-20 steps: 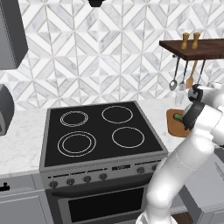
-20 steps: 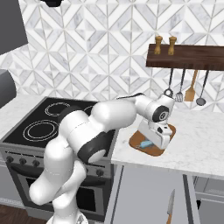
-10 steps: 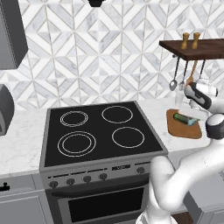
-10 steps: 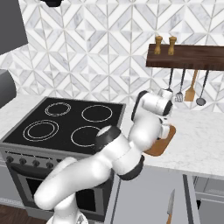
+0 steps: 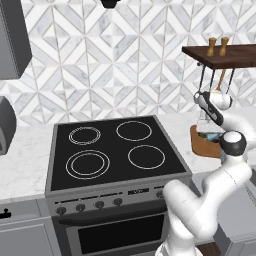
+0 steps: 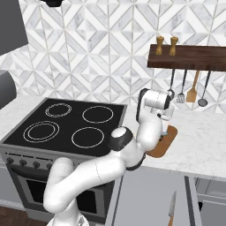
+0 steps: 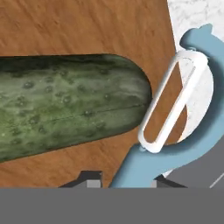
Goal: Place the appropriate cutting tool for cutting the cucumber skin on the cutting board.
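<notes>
- White marble countertop runs along a grey-and-white geometric tiled wall, with a black four-burner glass stove top at centre left of the left base view.
- At the upper right of both base views, a dark brown wooden wall shelf carries two small brown wooden shakers; metal spoons and an orange wooden spatula hang below it.
- At the right edge of the left base view sits the brown wooden rounded-corner cutting board; in the right base view it lies at centre right, partly behind the white arm.
- In the hand view, the short dark green cucumber lies on the board, spanning from the left edge to the frame's centre.
- Just right of the cucumber's rounded end lies the pale blue peeler with a light silvery head; its head overhangs the board's right edge above the marble, and its handle runs to the bottom centre of the frame.
- The two-finger gripper sits at the bottom centre of the hand view, its dark tips on either side of the peeler's handle; whether they are clenched on it or have released it I cannot tell.
</notes>
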